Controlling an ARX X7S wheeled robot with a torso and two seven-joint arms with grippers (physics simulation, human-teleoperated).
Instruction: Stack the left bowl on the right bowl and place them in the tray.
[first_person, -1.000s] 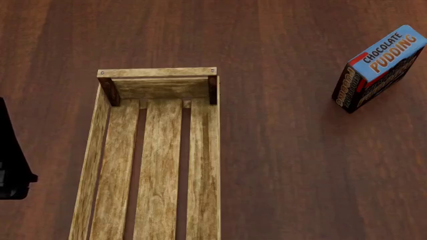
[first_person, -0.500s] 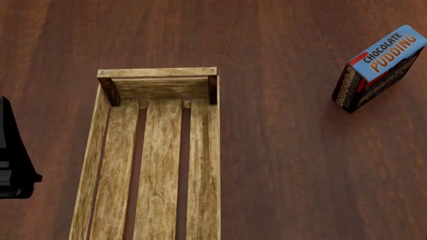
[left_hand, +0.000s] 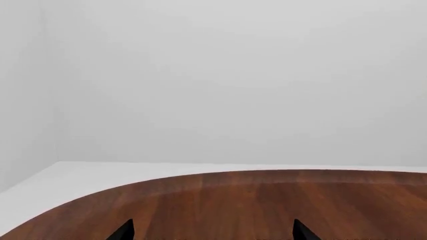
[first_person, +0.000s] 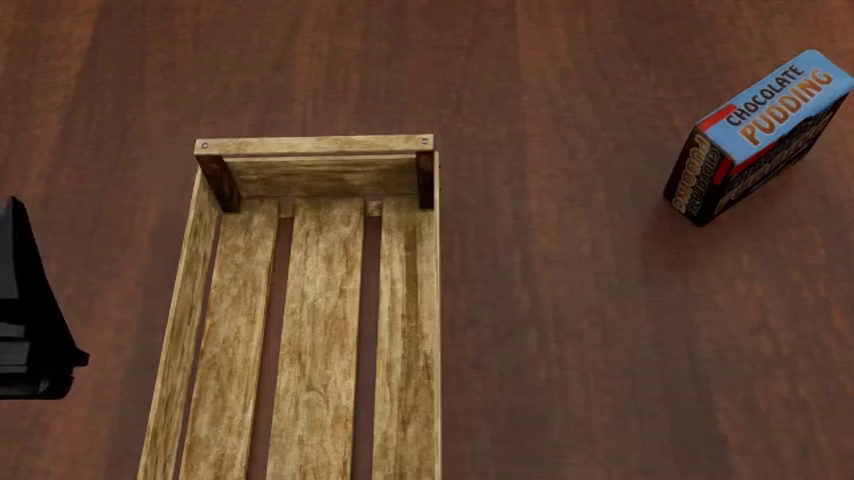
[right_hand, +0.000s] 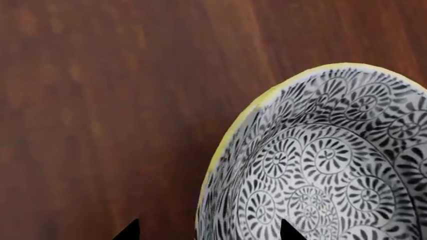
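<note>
- Jaws of left gripper (left_hand: 210, 231) spread apart, tips only visible, aimed level across the dark wooden table (left_hand: 267, 205).
- Jaws of right gripper (right_hand: 208, 231) spread, pointed down, straddling rim of black-and-white patterned bowl (right_hand: 320, 165).
- Wooden tray (first_person: 314, 320) flat on table, well apart from chocolate pudding box (first_person: 758, 135).

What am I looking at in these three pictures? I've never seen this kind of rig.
It is a simulated two-armed robot at a dark wooden table. The head camera looks down on an empty wooden tray, a chocolate pudding box and a dark part of the left arm. The other two pictures come from cameras near each gripper. The left gripper shows two spread black fingertips over bare table, holding nothing. The right gripper hovers open above a black-and-white patterned bowl with a yellow rim.
</note>
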